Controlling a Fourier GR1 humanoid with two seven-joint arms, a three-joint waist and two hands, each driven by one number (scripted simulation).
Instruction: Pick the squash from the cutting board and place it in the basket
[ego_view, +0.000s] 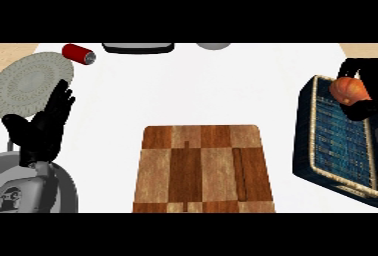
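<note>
Gripping the squash (347, 89), the right hand (359, 109) hovers over the basket (313, 125); left hand (43, 127) rests open

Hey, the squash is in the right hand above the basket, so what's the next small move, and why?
Probably lower the right hand slightly, then open its fingers. The squash is off the cutting board and held over the far end of the basket, so only the release seems left.

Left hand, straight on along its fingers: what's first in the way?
Likely the grey plate: the left hand, open at the view's left, overlaps its right rim. Height is unclear; passing above it, the red can comes next.
</note>
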